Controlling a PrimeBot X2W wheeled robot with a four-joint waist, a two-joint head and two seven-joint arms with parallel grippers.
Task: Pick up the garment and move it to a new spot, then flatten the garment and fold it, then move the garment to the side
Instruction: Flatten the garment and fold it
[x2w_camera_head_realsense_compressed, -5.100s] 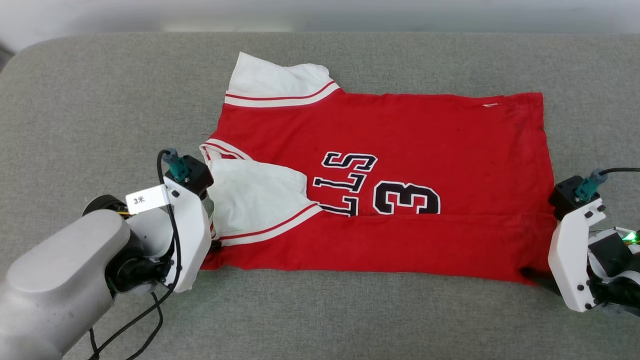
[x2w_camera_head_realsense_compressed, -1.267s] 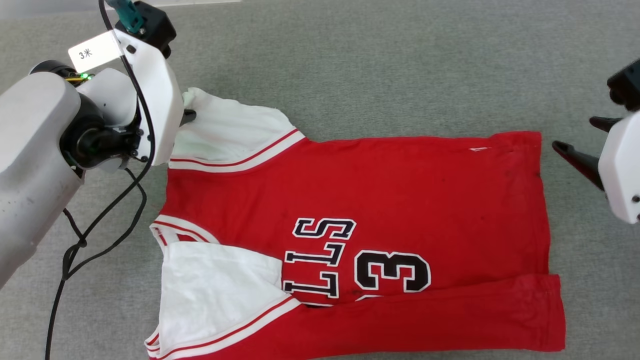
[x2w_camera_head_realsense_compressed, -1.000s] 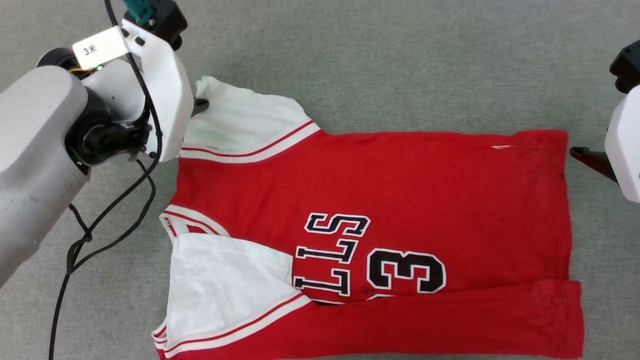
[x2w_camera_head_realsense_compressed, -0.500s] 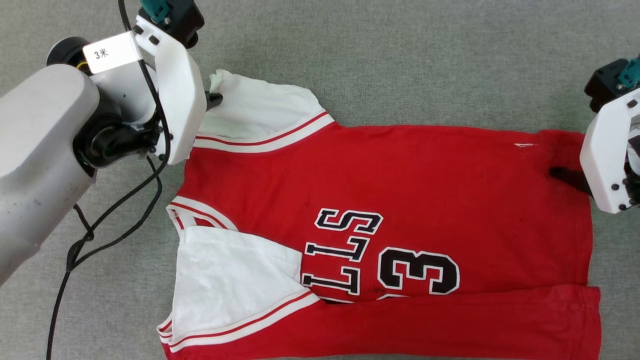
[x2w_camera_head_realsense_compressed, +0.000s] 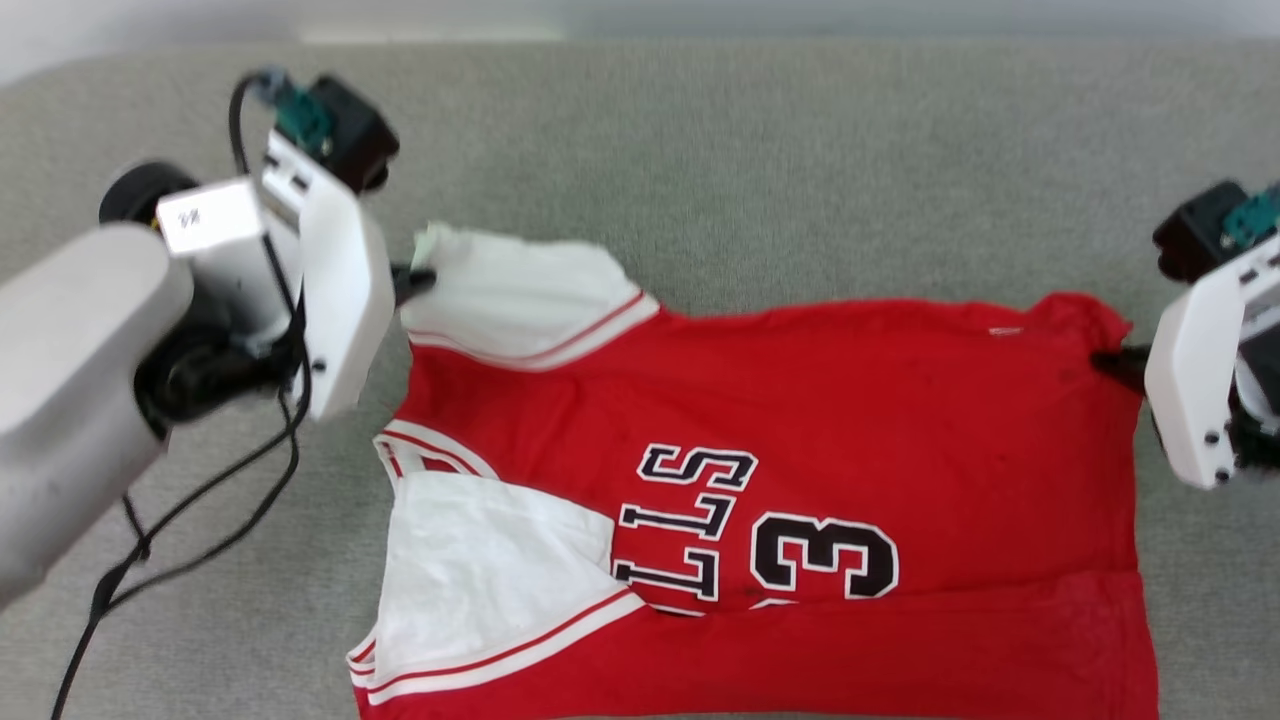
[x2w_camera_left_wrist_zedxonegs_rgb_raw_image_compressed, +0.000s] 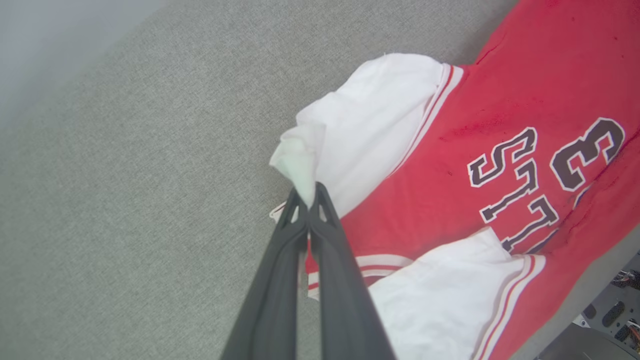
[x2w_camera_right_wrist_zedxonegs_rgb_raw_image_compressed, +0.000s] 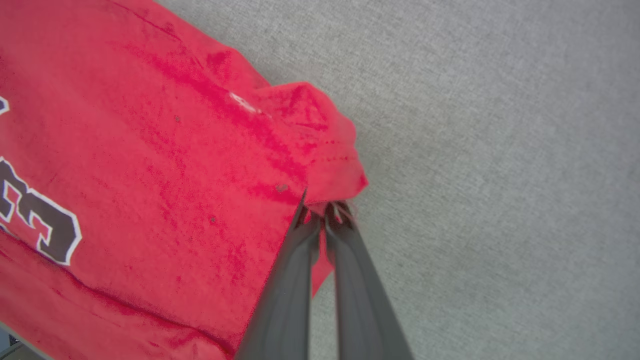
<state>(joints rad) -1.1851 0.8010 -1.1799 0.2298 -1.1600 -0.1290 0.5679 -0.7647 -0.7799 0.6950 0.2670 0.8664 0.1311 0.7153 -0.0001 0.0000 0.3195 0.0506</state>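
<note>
Pinching the white sleeve tip of the bright red soft-fabric garment (x2w_camera_head_realsense_compressed: 880, 400) is the left gripper (x2w_camera_left_wrist_zedxonegs_rgb_raw_image_compressed: 308, 196), jaws pressed together; the right gripper (x2w_camera_right_wrist_zedxonegs_rgb_raw_image_compressed: 324, 210) nips its red hem corner likewise.

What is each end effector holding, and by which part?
Both hold the bright red soft-fabric T-shirt: the left end effector pinches the bunched tip of its far white sleeve, the right end effector a red hem corner.

We see the garment (x2w_camera_head_realsense_compressed: 850, 400) on the table (x2w_camera_head_realsense_compressed: 750, 150), left gripper (x2w_camera_head_realsense_compressed: 415, 283) at its far-left sleeve (x2w_camera_head_realsense_compressed: 520, 290), right gripper (x2w_camera_head_realsense_compressed: 1105, 362) at its far-right corner
</note>
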